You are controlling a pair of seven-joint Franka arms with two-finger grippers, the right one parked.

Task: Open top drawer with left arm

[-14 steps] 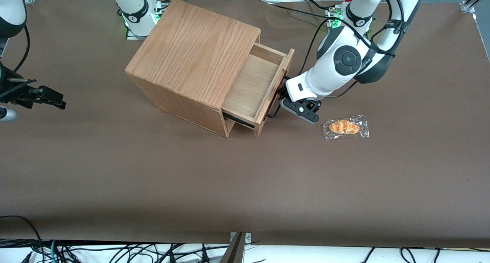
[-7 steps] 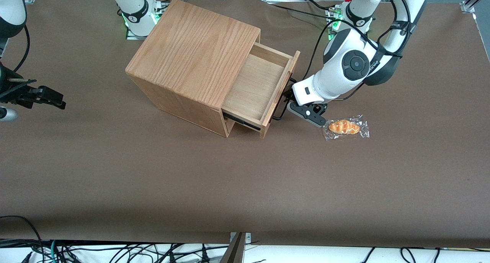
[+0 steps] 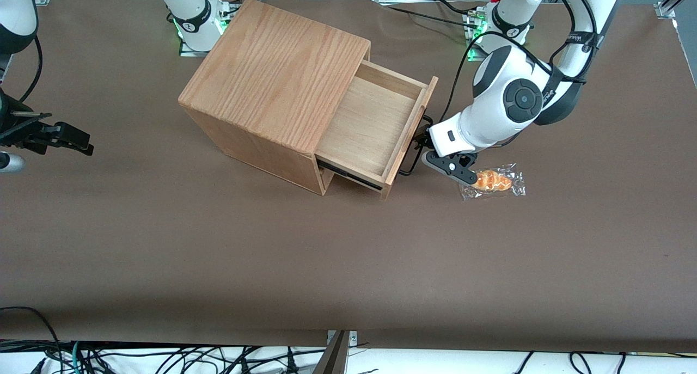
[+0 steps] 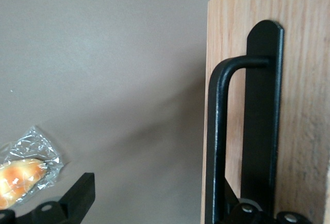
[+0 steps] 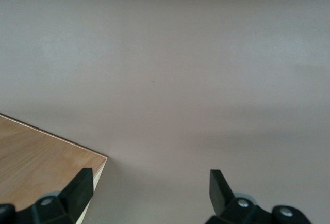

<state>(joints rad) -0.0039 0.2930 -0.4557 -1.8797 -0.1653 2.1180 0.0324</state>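
One wrapped pastry lay on the brown table, the item nearest the front camera, in clear plastic and just beside the gripper of the left arm. The gripper's grey base overlapped the wrapper's edge as seen from the front; whether they touched could not be told. The gripper sat directly in front of the top drawer, at its thin black wire handle. In the wrist view the fingers were spread apart, one finger out in the open over the table near the pastry, the other close against the drawer front, with the handle standing between them. Whether either pad pressed on the wire could not be told.

Farther back, the drawer stood pulled well out of the wooden casing, its pale plywood floor bare to view and a dark slide rail showing beneath its nearer side. The casing sat angled on the table, the drawer front turned toward the working arm's end. The white arm bent down from its mount at the table's farthest edge.
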